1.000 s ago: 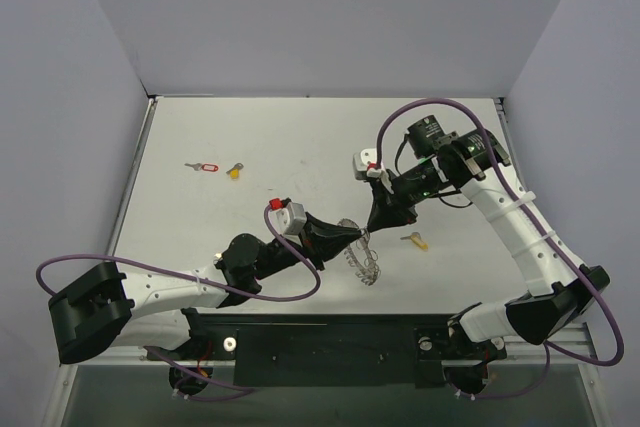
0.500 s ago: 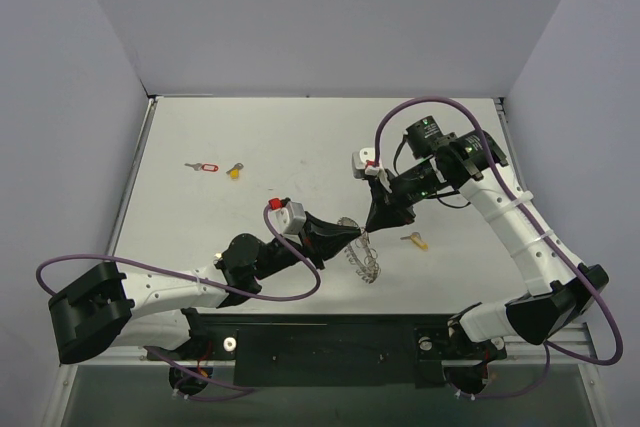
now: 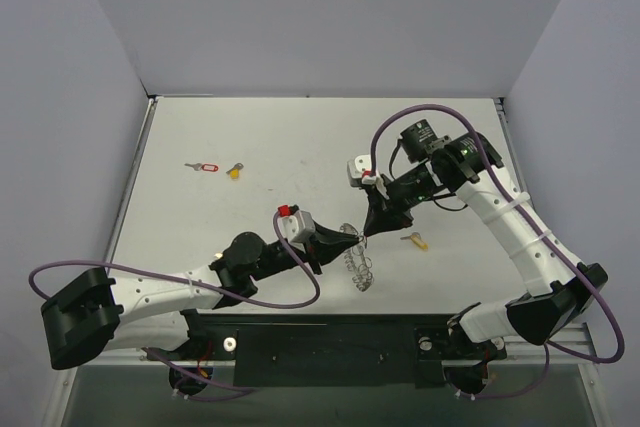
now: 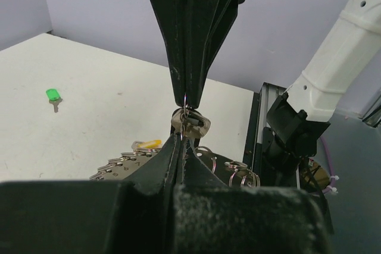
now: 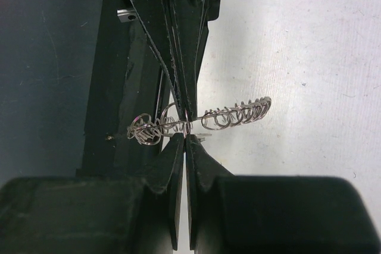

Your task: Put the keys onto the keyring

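Top view, centre of frame: left gripper [image 3: 350, 239] reaching in from lower left, right gripper [image 3: 369, 231] from upper right, tips almost touching. Both shut tight, each nipping the thin wire of the ring [image 3: 358, 265], with the rest of the coil drooping just below the tips toward the bottom of the frame. Hanging clear of the table [image 3: 250, 127]. In the left wrist view, what looks like a silvery key head [image 4: 191, 125] caught between the two sets of tips, seemingly already on the wire. Loose keys apart from the ring: red-tagged key [image 3: 205, 167] and yellow key [image 3: 234, 171] side by side at upper left of the table, orange-yellow key [image 3: 416, 240] just right of the grippers, green key [image 4: 53, 94] at left in the left wrist view. Likely handling: ring light, springy and slick, prone to twist and swing from one pinch, so best held from both sides close to the coil's opening. Keys tiny, flat and light; best taken by the plastic head, leaving the hole free for the wire.
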### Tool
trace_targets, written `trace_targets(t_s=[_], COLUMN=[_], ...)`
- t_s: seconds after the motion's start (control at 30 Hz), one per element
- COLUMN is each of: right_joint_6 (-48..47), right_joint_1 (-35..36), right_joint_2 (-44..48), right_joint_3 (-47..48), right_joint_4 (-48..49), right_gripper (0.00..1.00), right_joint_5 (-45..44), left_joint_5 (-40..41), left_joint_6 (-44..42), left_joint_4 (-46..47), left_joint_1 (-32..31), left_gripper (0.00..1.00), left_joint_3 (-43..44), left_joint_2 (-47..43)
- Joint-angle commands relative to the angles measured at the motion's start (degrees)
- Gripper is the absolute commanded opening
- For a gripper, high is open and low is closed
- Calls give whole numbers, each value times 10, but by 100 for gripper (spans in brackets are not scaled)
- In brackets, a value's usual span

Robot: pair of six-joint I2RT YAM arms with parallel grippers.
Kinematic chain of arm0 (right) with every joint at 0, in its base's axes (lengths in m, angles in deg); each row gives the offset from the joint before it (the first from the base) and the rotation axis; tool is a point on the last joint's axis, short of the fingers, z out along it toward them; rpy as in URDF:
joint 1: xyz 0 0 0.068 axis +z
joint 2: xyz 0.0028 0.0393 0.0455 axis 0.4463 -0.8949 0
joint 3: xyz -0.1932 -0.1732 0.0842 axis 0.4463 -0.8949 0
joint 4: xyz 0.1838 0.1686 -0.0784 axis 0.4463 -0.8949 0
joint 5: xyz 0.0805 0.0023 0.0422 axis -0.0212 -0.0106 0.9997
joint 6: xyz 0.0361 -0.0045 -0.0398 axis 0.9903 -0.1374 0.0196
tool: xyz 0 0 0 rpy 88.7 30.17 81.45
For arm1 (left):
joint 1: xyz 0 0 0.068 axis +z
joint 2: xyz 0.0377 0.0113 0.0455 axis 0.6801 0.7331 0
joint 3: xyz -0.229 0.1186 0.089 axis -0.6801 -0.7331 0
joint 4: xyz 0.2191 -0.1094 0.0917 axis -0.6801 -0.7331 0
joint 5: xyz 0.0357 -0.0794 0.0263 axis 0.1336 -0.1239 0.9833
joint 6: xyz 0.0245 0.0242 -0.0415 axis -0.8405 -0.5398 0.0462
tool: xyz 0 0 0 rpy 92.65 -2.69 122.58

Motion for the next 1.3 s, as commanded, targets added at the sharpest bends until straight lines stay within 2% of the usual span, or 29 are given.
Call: trace_targets(t_s=[0.0, 0.57, 1.27], right_joint_6=[-7, -21, -10], right_joint_1=[10, 5, 4], right_joint_2=[-5, 1, -7], right_joint_3=[2, -9, -8], right_joint_4=[-20, -24, -17], right_gripper=[0, 0, 0], right_joint_5=[11, -5, 24], left_joint_5=[-12, -13, -17], left_joint_6=[-24, -24, 2], left_joint_4=[-11, 5, 53], left_joint_1=[-2, 1, 2], left_gripper=[0, 0, 0], left_joint_3=[29, 7, 5], left_joint_2=[-16, -44, -23])
